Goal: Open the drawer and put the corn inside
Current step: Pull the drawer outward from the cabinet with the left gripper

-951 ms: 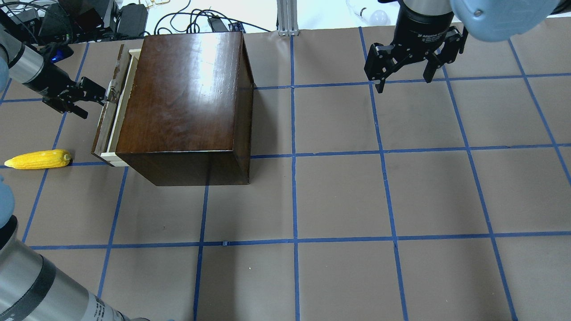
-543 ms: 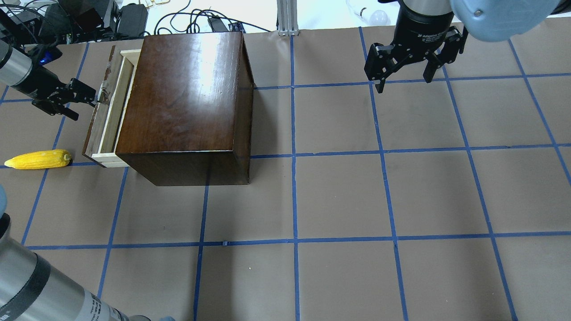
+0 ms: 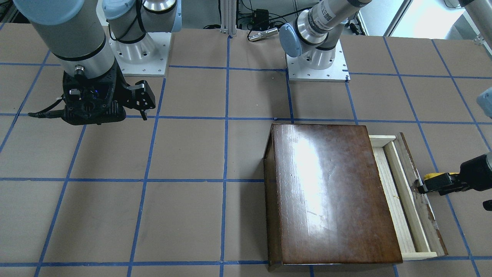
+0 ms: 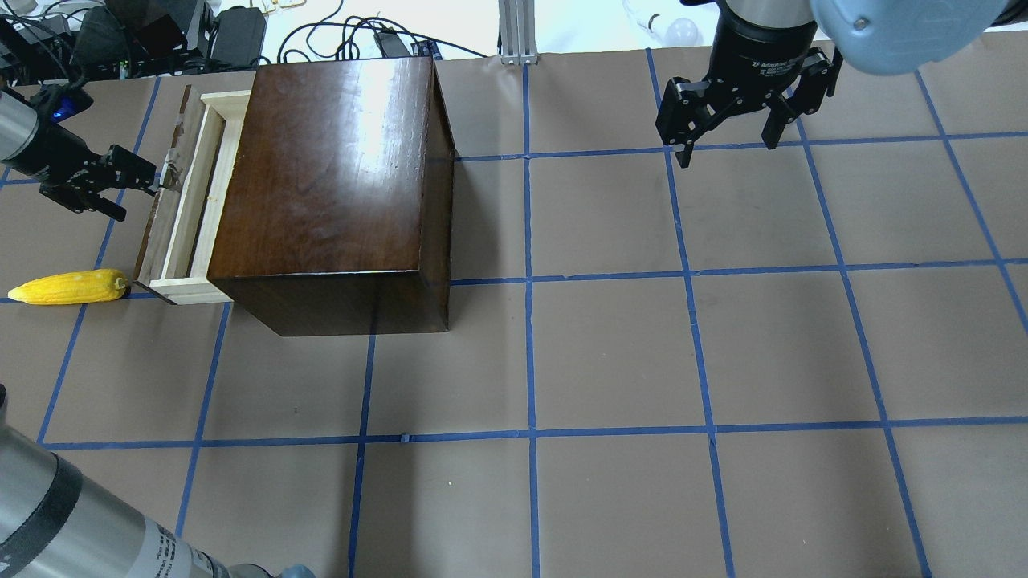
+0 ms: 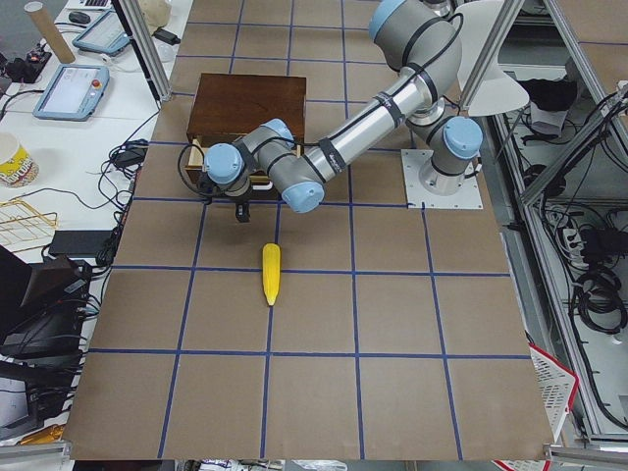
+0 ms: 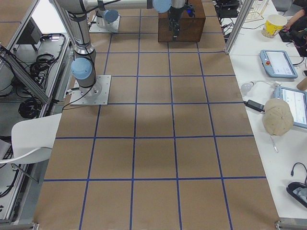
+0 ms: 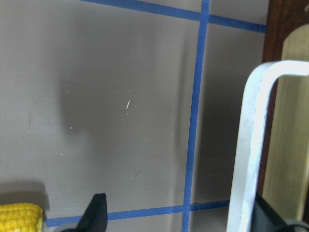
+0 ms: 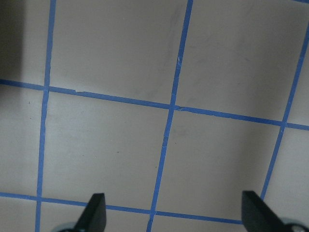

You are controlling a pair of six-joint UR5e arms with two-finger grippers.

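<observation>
The glossy dark-brown box (image 4: 329,185) stands at the table's back left. Its drawer (image 4: 186,201) sticks out part-way from the box's left side, with pale wood showing inside; it also shows in the front-facing view (image 3: 403,196). My left gripper (image 4: 135,191) is open at the drawer's metal handle (image 7: 251,145), with one finger against it. The yellow corn (image 4: 68,287) lies on the table just left of the drawer's near corner, apart from the gripper, and shows in the left wrist view (image 7: 19,217). My right gripper (image 4: 727,148) hangs open and empty at the back right.
Blue tape lines grid the brown table (image 4: 610,353). Cables and black devices (image 4: 161,32) lie beyond the far edge behind the box. An aluminium post (image 4: 518,32) stands at the back middle.
The drawer has slid further out of the box toward the left. My left gripper has moved left with its handle. The corn and right arm have not moved.
</observation>
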